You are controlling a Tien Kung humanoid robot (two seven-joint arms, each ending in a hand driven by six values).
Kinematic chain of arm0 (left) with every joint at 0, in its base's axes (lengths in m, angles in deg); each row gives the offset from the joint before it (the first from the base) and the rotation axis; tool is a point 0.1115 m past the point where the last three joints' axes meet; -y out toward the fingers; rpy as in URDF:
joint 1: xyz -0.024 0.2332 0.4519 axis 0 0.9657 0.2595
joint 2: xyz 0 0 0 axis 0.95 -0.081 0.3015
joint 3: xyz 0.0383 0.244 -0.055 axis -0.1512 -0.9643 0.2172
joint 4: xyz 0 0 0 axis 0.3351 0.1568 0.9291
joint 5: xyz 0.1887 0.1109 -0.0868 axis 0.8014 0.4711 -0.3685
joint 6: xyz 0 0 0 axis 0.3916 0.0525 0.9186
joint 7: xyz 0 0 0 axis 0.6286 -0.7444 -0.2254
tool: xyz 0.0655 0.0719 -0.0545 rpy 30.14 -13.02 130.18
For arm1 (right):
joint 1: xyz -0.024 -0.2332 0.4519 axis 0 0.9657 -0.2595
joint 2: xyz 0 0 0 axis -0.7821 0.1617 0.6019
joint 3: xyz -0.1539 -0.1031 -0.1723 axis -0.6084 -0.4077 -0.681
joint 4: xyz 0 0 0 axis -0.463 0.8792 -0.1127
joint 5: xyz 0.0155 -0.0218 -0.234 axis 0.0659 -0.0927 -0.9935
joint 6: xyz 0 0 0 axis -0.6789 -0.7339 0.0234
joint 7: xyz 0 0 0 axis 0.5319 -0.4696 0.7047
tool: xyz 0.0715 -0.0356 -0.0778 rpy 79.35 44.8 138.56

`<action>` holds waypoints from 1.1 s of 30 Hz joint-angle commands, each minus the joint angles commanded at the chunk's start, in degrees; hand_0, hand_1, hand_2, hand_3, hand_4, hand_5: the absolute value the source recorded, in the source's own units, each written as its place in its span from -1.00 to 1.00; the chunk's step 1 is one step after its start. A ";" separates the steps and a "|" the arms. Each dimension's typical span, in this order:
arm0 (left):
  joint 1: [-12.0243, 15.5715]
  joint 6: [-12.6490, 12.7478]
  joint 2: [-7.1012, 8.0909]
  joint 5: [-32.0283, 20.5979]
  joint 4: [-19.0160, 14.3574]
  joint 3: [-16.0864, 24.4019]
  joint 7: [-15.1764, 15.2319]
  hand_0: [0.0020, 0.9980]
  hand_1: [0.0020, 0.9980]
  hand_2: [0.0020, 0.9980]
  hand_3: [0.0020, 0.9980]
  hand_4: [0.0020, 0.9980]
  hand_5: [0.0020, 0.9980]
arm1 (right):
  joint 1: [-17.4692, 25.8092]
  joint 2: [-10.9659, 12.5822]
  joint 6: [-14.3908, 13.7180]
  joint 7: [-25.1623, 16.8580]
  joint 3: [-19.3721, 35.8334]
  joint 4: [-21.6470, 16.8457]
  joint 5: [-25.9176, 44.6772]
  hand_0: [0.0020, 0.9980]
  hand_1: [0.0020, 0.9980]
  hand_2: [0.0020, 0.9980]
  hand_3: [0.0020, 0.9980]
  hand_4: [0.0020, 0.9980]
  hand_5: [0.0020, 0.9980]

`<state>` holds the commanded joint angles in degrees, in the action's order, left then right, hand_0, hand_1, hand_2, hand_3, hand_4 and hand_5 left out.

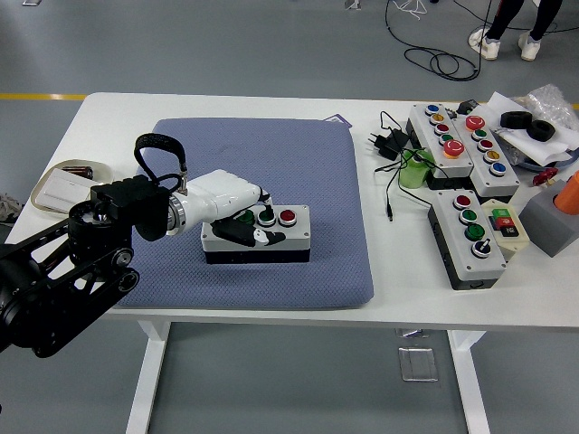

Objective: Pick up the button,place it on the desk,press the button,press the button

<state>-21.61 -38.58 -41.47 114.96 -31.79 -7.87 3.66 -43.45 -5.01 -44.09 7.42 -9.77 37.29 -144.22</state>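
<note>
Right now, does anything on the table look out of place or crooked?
Nothing is spilled or broken. The button box under the left hand sits nearly square on the blue mat. Only the right side is cluttered, with loose black cables.

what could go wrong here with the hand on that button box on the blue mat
The grey three-button control box lies loose on the soft blue padded mat, so a push from the robot's white left hand may slide it sideways instead of pressing. The fingers overlap the green buttons, with the red button close beside, so the wrong one could get pressed.
</note>
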 joint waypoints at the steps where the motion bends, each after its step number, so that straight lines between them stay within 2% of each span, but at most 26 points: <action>1: -0.02 -0.04 0.03 -0.03 -0.08 0.05 0.03 -0.94 -1.00 -0.91 0.39 0.53 1.00 | -0.01 0.00 -0.01 0.00 0.02 0.00 0.02 0.28 -0.12 0.24 0.12 -0.37 -0.56; 17: 0.12 -1.78 0.08 -0.32 1.14 -1.70 -0.07 -0.94 -1.00 -0.91 0.39 0.52 1.00 | -0.05 -0.06 0.00 0.05 0.20 0.00 -0.18 0.28 -0.12 0.23 0.12 -0.37 -0.56; 23: -0.15 -0.15 -0.01 0.30 -0.25 0.56 0.06 -0.94 -1.00 -0.91 0.40 0.52 1.00 | -0.10 -0.01 0.03 0.03 0.12 0.00 -0.16 0.28 -0.12 0.23 0.12 -0.37 -0.57; 27: -0.09 0.93 -0.59 0.64 -1.47 2.84 -0.11 -0.94 -1.00 -0.91 0.40 0.52 1.00 | -0.14 -0.01 0.02 0.00 -0.15 0.00 0.18 0.28 -0.12 0.23 0.12 -0.37 -0.56; 33: -0.48 1.44 -1.27 -0.53 -1.85 2.25 0.09 -0.94 -1.00 -0.91 0.41 0.53 1.00 | -0.21 0.02 0.12 0.04 -0.31 0.00 0.19 0.28 -0.13 0.23 0.12 -0.37 -0.56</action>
<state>-22.09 -37.14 -42.74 114.44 -33.64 -5.62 3.75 -43.66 -4.99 -43.97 7.46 -10.09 37.29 -144.03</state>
